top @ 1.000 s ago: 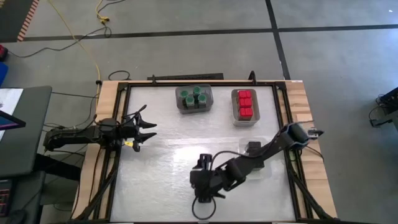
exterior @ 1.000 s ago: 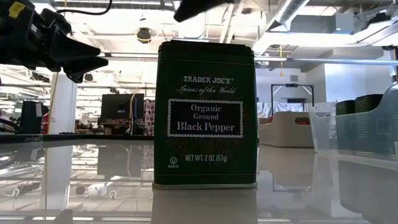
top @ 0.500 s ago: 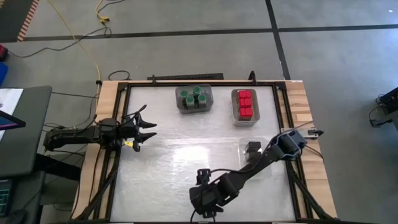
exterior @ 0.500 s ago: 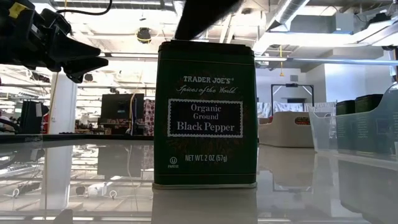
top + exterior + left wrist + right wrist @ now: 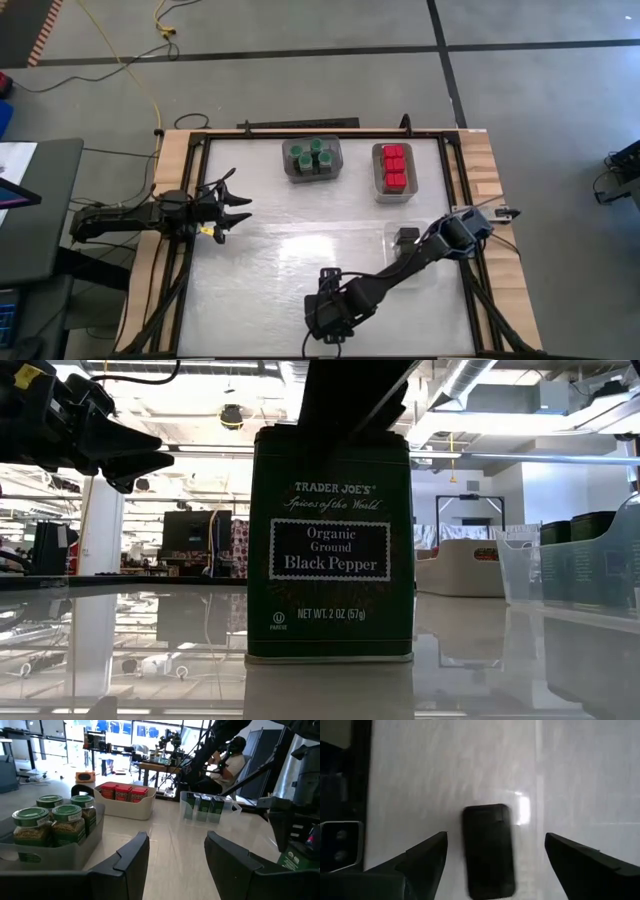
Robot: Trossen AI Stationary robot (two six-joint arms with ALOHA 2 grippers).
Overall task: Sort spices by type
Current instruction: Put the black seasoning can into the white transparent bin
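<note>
- Right gripper (image 5: 492, 852) down at the near edge of the table (image 5: 270, 260), fingers (image 5: 422, 857) spread wide either side of a dark black pepper tin (image 5: 487, 851), not touching it.
- Tin standing upright on the bare tabletop, close to the low camera; top hidden in the high view under the right arm, seen whole in the right wrist view.
- Label side filling the low view; a dark shape above it, blurred and cut off at the frame top, probably part of the right arm.
- Left gripper (image 5: 238, 212) hanging over the left side of the table, fingers (image 5: 127, 857) parted, nothing between them.
- Green-lidded jars (image 5: 311, 155) grouped in a grey bin (image 5: 290, 160) at the far edge; red-topped boxes (image 5: 394, 167) in a second bin (image 5: 378, 190) just to the right.
- More dark tins (image 5: 202, 804) in a clear tray (image 5: 186, 800) on the right side; in the high view partly covered by the right arm, count hard to tell.
- Person seated beyond the table in the left wrist view, mostly hidden behind arm parts.
</note>
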